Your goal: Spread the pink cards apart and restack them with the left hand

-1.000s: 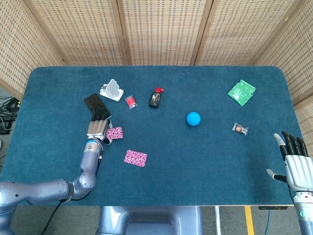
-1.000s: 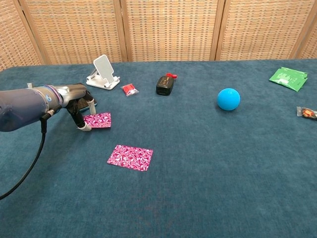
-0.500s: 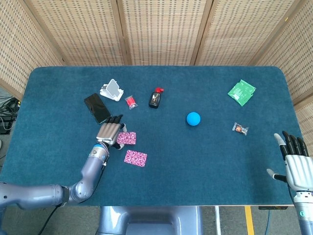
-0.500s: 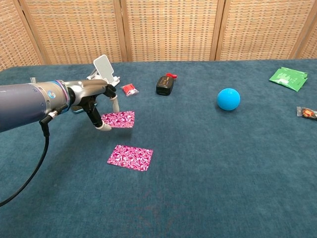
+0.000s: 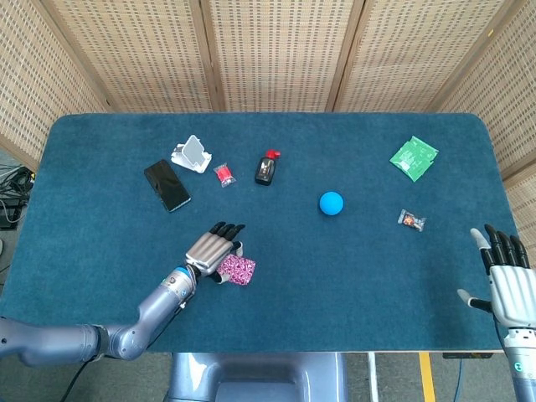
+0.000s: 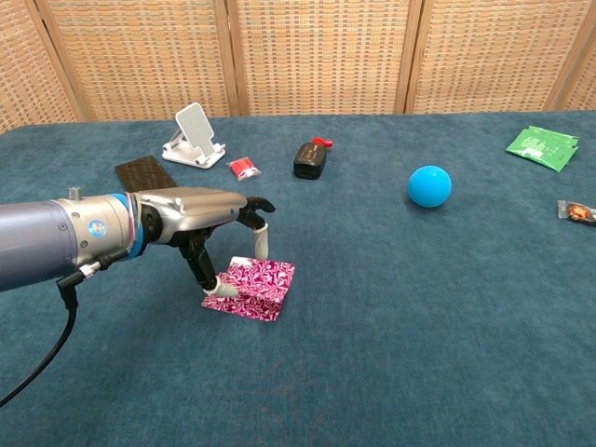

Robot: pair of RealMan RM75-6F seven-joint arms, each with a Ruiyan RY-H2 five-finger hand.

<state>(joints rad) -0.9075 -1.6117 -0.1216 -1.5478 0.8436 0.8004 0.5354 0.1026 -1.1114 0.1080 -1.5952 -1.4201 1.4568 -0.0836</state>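
Head view: your left hand (image 5: 211, 249) pinches one pink card (image 5: 238, 270) and holds it right over the spot where the other card lies, so the spreading looks done and the restack is nearly finished; what's left is to square it up and let go. I can't make out the lower card here. The phone (image 5: 167, 185) sits far left, the ball (image 5: 332, 203) well to the right, so you have open room all round. Your right hand (image 5: 507, 284) waits at the near right edge, fingers spread, holding nothing.

Chest view: the held card (image 6: 264, 275) tilts above the bottom card (image 6: 244, 305), overlapping it, its far edge raised. The near table edge is not close.
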